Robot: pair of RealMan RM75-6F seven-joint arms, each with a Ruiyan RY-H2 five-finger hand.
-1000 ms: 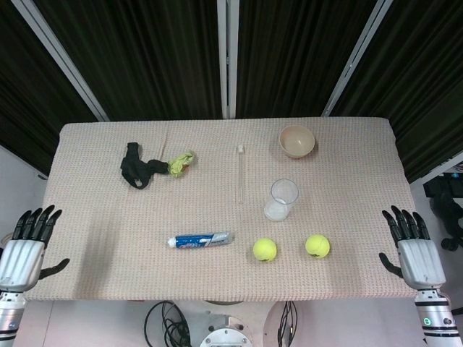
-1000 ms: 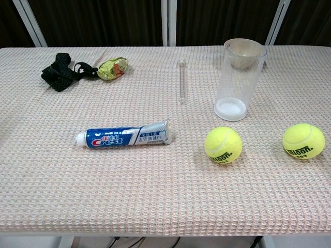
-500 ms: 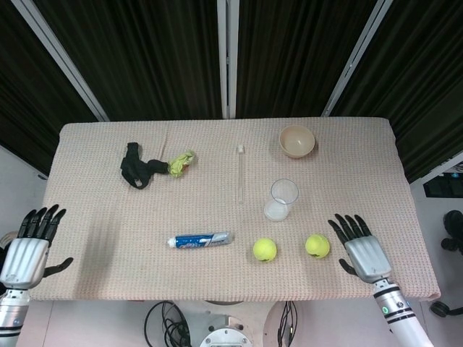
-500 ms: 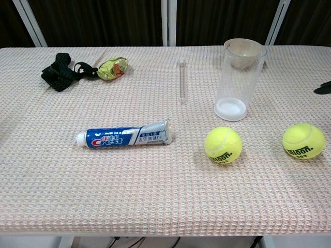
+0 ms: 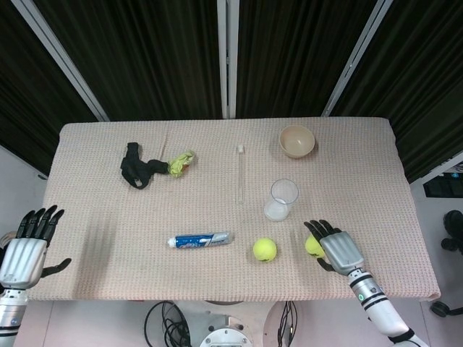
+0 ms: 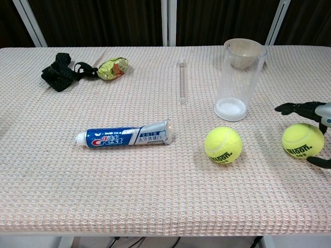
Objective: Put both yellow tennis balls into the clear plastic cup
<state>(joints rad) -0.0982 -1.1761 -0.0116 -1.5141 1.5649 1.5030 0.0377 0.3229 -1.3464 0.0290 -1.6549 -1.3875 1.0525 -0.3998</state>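
Note:
Two yellow tennis balls lie near the table's front edge, one (image 5: 265,249) (image 6: 223,145) at centre and one (image 5: 312,246) (image 6: 302,140) further right. The clear plastic cup (image 5: 282,199) (image 6: 239,82) stands upright and empty just behind them. My right hand (image 5: 336,247) has reached the right ball from its right side. Its black fingers (image 6: 297,108) arch over the ball's far side and the thumb (image 6: 318,161) curls at the near side, spread and not closed on it. My left hand (image 5: 27,246) hangs open beyond the table's left edge.
A toothpaste tube (image 5: 201,239) (image 6: 124,137) lies left of the centre ball. Left of the cup lies a glass tube (image 5: 240,173), and a beige bowl (image 5: 296,140) sits behind it. A black strap (image 5: 134,165) and a green wrapper (image 5: 181,163) are at the back left.
My right hand has moved left from beyond the table's right edge to the right ball, and its fingers now reach around it. The left hand has barely moved.

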